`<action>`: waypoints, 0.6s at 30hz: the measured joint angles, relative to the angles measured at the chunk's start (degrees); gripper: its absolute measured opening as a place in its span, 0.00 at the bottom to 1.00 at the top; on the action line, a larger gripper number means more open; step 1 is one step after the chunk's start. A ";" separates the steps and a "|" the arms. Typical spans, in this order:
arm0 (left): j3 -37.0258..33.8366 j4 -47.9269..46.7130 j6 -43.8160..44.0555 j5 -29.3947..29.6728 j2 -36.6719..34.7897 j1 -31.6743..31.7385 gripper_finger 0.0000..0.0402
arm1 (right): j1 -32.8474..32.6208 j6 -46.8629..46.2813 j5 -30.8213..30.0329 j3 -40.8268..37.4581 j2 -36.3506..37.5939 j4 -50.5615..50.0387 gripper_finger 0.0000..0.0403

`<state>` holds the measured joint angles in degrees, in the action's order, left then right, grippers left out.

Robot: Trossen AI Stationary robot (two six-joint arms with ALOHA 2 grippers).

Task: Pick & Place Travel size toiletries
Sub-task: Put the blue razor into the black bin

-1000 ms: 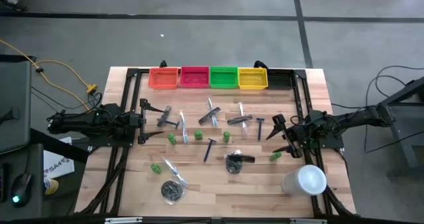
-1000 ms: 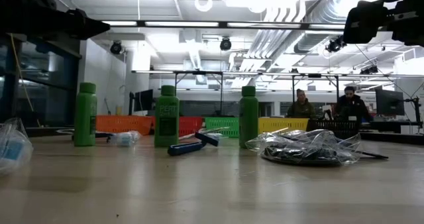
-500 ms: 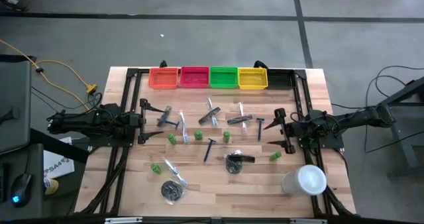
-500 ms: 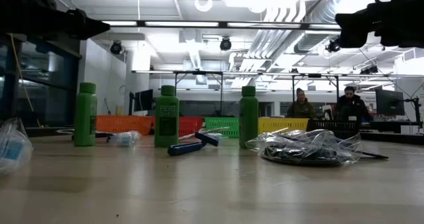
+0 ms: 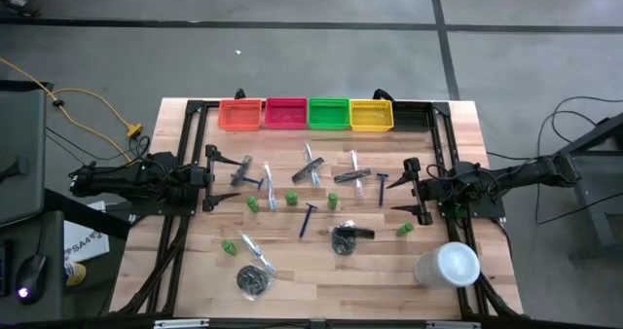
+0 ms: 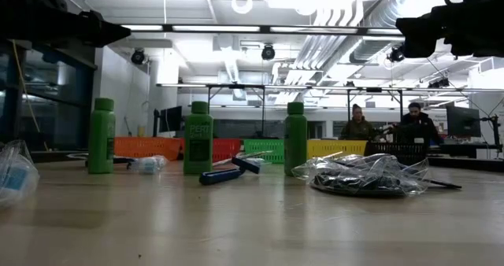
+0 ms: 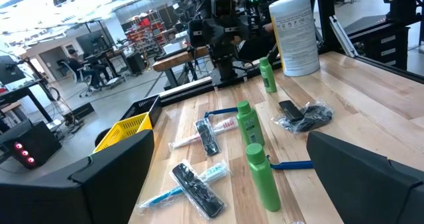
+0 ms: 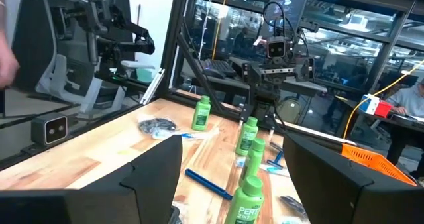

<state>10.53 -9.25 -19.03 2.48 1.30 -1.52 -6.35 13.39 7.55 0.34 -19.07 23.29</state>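
Note:
The travel size toiletries lie loose on the wooden table [image 5: 195, 271]. Stubby green bottles [image 5: 291, 200] stand near the middle, and another [image 5: 404, 230] stands toward the right. Among them are slim dark-blue razors [image 5: 308, 217], grey combs [image 5: 311, 164], clear-wrapped toothbrushes [image 5: 270, 188] and dark round bundles [image 5: 253, 280]. My left gripper [image 5: 209, 178] hovers open at the table's left side, pointing right. My right gripper [image 5: 414, 189] hovers open at the right side, pointing left, with nothing between its fingers.
A row of bins lines the far edge: orange [image 5: 241, 114], red [image 5: 285, 113], green [image 5: 328, 113], yellow [image 5: 371, 115], black [image 5: 413, 115]. A large white cylinder [image 5: 448, 266] stands at the near right. People sit in the room beyond the table [image 6: 358, 126].
My right gripper has swung its fingers toward the table's far edge and now points more squarely at the left side; its jaws stay as wide as before. The toiletries lie as they did.

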 joint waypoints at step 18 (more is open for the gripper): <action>0.02 0.01 -0.02 0.00 0.00 0.00 0.99 | -0.01 -34.51 -15.58 0.00 0.01 7.24 0.64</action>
<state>10.55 -9.25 -19.05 2.48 1.30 -1.52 -6.36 -21.13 -8.03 0.34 -19.06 30.53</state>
